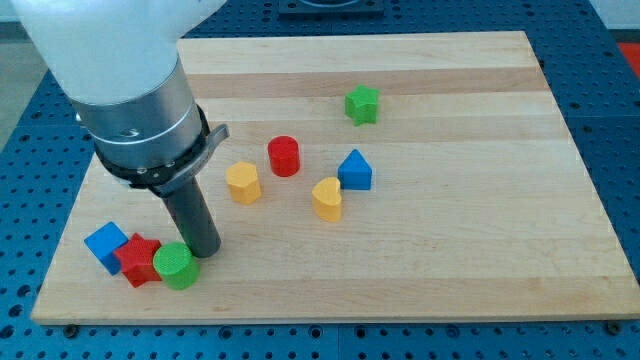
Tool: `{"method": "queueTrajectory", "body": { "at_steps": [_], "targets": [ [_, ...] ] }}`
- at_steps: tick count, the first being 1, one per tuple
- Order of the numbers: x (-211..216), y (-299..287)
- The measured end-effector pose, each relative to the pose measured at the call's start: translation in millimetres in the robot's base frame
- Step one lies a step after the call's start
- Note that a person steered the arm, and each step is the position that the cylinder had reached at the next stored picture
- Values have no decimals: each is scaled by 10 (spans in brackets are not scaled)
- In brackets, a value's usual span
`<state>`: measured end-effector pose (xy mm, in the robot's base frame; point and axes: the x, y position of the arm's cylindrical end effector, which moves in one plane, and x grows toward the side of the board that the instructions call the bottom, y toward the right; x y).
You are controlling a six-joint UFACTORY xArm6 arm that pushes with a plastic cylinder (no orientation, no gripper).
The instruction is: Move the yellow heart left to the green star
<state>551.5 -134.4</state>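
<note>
**Board layout, tip at lower left cluster**

We see a pale wooden board (450,250) made of glued planks with visible lengthwise grain, resting on a blue perforated metal base (20,130). We find no readable labels or writing anywhere.

Our arm ends in a white housing over a brushed metal collar (140,125), from which the dark rod descends. We have no gripper to report; my tip (205,254) sits on the board just beside the green cylinder (175,266), apparently touching it at its upper right side.

That green cylinder touches a red star-like block (137,260), which touches a blue cube (106,245); the three form a tight cluster near the view's bottom left.

The yellow heart (327,198) lies mid-board, just beside the blue triangular block (355,171) at its upper right. The green star (362,104) stands well apart, toward the view's top. A red cylinder (284,156) and a yellow hexagonal block (243,183) sit near each other, left of the heart. All blocks look matte and solid
</note>
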Motion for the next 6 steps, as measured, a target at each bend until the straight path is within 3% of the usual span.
{"method": "queueTrajectory", "body": {
  "at_steps": [2,3,6],
  "targets": [
    [-95,1143],
    [-746,1285],
    [-1779,1204]
  ]
}}
